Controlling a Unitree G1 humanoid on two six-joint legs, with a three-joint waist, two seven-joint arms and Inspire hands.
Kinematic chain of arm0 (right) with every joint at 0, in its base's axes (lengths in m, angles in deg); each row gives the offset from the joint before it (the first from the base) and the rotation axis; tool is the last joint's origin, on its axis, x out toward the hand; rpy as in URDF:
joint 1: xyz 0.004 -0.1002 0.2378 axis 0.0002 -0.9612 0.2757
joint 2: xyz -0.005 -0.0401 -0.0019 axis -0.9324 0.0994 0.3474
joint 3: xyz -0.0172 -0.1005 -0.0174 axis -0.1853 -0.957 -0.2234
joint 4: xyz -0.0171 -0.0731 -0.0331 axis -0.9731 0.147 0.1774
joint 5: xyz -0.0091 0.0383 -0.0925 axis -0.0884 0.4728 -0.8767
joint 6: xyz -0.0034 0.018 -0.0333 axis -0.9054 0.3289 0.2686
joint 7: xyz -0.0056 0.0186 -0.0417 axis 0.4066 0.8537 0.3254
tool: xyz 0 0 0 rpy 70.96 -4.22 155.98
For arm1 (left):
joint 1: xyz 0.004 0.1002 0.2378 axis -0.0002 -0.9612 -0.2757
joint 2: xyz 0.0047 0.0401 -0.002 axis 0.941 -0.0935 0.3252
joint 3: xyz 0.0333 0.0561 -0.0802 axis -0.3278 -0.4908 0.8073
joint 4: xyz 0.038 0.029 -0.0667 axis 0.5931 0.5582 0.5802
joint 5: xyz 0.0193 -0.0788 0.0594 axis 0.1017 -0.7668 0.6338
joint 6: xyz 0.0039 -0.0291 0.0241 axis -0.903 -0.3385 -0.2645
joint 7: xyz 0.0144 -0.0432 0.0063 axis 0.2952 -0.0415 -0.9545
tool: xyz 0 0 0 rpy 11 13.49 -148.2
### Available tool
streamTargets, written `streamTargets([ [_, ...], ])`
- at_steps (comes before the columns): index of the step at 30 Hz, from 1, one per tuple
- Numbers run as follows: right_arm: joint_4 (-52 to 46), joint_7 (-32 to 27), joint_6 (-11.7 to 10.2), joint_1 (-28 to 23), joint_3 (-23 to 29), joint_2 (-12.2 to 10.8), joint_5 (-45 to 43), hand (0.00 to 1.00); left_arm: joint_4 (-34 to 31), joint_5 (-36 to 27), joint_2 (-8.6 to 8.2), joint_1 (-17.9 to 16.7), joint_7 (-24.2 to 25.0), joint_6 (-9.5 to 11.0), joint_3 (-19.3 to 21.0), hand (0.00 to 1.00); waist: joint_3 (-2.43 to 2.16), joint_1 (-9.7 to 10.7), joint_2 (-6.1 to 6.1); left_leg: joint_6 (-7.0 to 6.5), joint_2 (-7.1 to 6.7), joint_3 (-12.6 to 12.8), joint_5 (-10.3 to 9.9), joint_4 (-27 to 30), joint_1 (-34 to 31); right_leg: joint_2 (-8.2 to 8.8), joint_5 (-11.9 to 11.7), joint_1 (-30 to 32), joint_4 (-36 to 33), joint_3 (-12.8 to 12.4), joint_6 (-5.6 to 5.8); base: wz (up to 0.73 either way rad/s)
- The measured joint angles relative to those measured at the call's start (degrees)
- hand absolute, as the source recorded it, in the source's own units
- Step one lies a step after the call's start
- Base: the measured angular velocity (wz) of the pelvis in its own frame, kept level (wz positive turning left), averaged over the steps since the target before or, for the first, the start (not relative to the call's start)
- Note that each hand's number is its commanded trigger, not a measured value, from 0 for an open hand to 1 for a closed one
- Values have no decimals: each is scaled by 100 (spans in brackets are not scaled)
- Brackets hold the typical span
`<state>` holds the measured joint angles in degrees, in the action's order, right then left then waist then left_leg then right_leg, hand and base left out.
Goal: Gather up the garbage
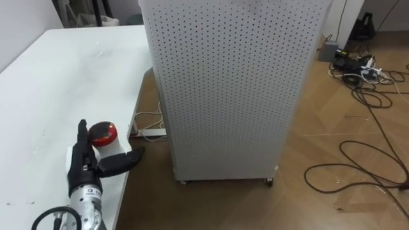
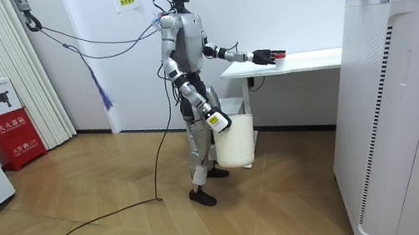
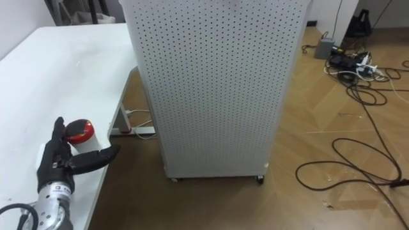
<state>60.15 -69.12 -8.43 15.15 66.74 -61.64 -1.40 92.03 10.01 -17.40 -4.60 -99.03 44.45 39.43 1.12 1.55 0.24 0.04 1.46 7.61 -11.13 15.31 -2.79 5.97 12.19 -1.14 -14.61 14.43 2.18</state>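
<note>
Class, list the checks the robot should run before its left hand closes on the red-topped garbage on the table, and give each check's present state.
1. Left hand open: ok.
2. Red-topped garbage between that hand's fingers and thumb: ok.
3. Garbage upright on the white table, near its edge: ok.
4. Hand already touching the garbage: cannot tell.
5. White bin at the robot's side, by the right hand: ok.
6. Bin held securely: ok.

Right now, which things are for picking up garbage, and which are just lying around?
For the job: red round thing, white table under it, left hand beside it, white bin at right hand.
Just lying about: perforated white cabinet, floor cables, power strip.
</note>
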Motion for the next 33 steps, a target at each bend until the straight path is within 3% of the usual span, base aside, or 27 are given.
streamTargets([
  [1,0,3,8,-6,0,1,1,100,9,-5,16,0,40,-12,0,0,-1,19,-6,0,1,3,0,0,1,0,0,4,-1,-4,0,0],
  [2,0,3,8,-13,0,1,1,100,9,-7,22,0,52,-20,0,21,-2,20,-9,0,2,4,0,0,3,-1,0,4,-1,-8,0,0],
  [3,0,4,9,-25,-1,0,2,100,9,-6,30,1,57,-34,0,100,-5,12,-13,0,2,9,0,0,9,0,0,3,-3,-13,0,-3],
  [17,6,2,14,-47,0,0,3,100,73,-19,91,9,99,-111,0,100,-11,53,-21,0,4,21,0,4,24,1,0,4,-26,-30,-1,0],
  [33,7,-7,14,-39,-3,0,11,100,500,-503,135,148,53,-142,-10,100,-12,194,-19,0,24,97,0,5,38,-11,-4,25,-24,-101,-7,-2],
])
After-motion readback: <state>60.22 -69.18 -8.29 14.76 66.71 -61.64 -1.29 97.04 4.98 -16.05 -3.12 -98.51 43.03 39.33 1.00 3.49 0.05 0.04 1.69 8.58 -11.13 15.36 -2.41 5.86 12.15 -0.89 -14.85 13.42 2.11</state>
